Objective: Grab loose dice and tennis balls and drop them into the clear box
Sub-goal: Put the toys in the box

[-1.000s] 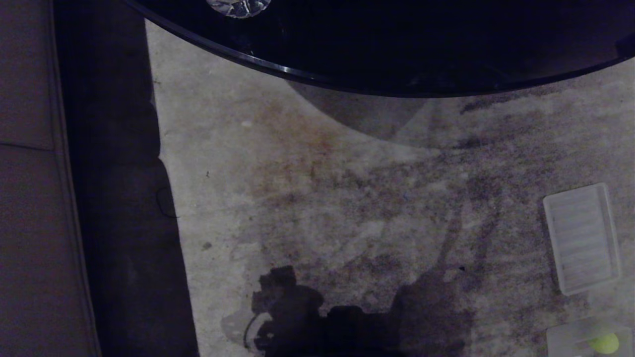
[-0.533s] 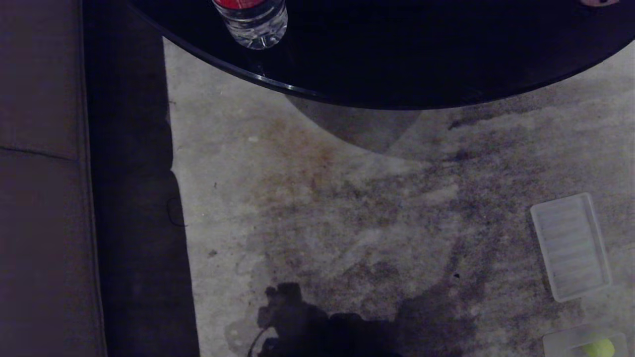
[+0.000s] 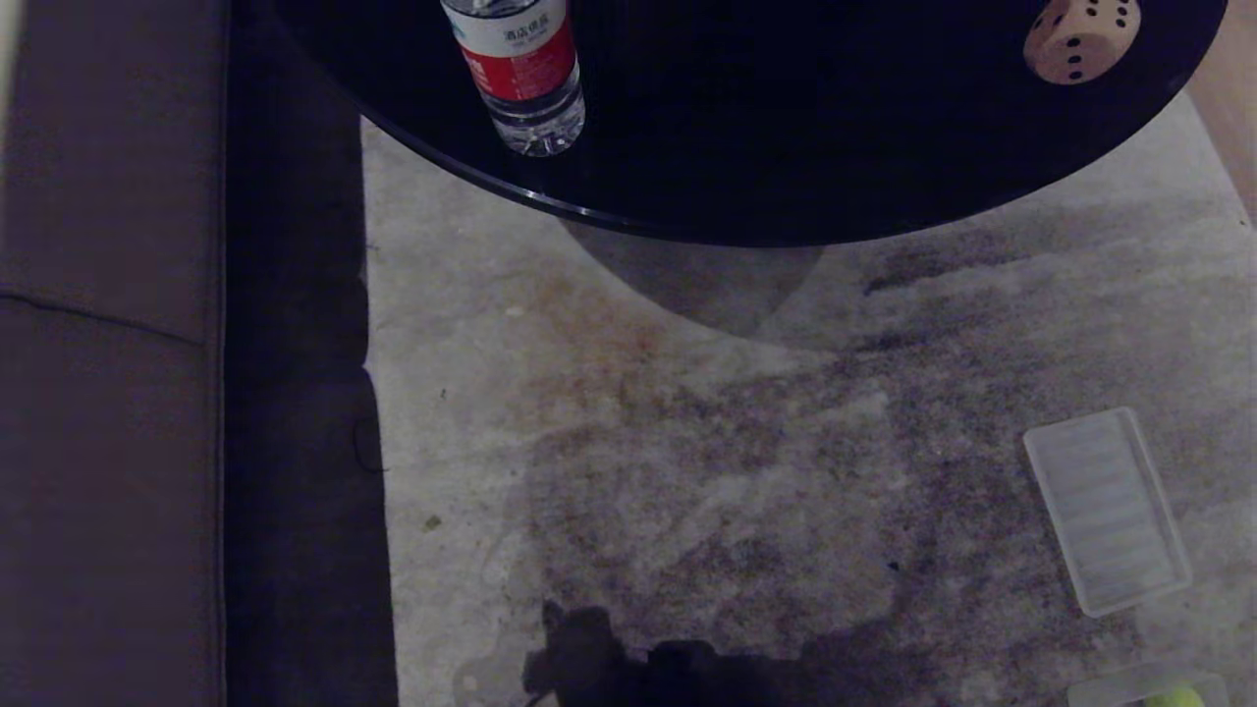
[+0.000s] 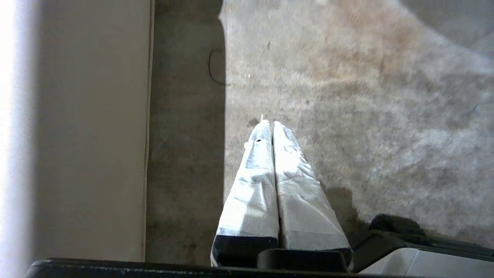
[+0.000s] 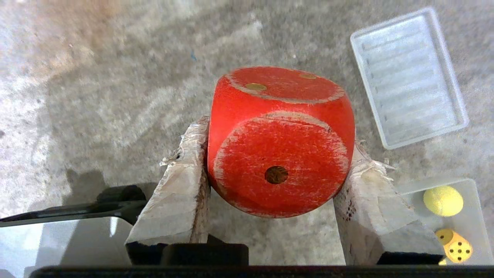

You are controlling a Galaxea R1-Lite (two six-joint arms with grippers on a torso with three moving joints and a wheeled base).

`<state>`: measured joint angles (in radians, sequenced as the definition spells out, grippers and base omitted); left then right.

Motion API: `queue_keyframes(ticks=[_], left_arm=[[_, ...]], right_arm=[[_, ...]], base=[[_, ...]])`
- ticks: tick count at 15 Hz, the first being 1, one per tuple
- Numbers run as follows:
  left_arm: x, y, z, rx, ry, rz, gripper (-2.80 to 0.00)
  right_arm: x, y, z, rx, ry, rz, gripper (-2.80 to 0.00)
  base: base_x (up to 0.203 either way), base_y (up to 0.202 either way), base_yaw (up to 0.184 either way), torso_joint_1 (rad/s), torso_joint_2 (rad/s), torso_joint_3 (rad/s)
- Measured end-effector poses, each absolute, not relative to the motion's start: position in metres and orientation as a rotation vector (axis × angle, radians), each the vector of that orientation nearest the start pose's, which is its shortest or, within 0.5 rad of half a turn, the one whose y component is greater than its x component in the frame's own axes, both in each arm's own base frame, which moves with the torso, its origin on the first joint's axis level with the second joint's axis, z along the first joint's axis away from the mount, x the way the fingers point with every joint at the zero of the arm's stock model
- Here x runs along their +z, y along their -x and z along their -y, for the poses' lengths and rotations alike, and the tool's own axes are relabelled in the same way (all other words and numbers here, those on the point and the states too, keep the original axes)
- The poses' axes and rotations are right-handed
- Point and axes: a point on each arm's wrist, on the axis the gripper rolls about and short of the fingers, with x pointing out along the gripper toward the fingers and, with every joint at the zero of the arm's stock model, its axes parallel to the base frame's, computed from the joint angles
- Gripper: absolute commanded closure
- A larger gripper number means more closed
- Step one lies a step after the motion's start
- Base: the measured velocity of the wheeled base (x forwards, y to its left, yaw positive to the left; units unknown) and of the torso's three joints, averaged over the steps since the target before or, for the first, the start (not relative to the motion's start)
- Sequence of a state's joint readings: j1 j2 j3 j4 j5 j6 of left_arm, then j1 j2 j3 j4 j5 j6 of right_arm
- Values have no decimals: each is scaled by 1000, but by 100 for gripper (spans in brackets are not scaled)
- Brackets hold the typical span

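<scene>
1. Our right gripper (image 5: 270, 154) is clamped on the red die (image 5: 279, 139), one padded finger (image 5: 181, 185) on each side, holding it clear above the floor (image 5: 115, 96).
2. The die shows a single pip on the face toward the wrist camera and two pips on the face beyond.
3. Our left gripper (image 4: 272, 127) hangs over the floor with its wrapped fingers (image 4: 254, 173) pressed together and nothing between them. A pale panel (image 4: 88, 135) runs beside it.
4. In the right wrist view the box (image 5: 472, 216) sits on the floor near the held die. Inside it lie a tennis ball (image 5: 443, 200) and the yellow die (image 5: 455, 246), apart from each other.
5. The ribbed lid (image 5: 409, 77) lies flat on the floor just beside the box.
6. In the head view neither gripper appears. The box (image 3: 1110, 684) is cut by the lower right edge, with the ball (image 3: 1175, 698) showing in it, and the lid (image 3: 1105, 511) lies just beyond.
7. A round black table (image 3: 786, 137) fills the far side of that view. On it stand a water bottle (image 3: 520, 69) with a red label near its left edge and the beige die (image 3: 1080, 39) near its right edge.
8. A couch (image 3: 98, 393) runs along the left.
</scene>
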<state>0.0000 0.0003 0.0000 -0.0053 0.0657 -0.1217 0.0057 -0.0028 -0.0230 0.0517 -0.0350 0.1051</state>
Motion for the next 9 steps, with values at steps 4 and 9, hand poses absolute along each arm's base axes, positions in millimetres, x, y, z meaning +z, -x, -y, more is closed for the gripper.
queue_keyframes(ticks=[4,9], left_arm=[[76,23,-1,65,120,9,0],[76,23,-1,65,120,9,0]], right_arm=[[76,25,1,-31,-105,-25,0],[76,25,1,-31,-105,-25,0]], base=[[0,0,0,-1,-1,200],[0,0,0,3,1,202]])
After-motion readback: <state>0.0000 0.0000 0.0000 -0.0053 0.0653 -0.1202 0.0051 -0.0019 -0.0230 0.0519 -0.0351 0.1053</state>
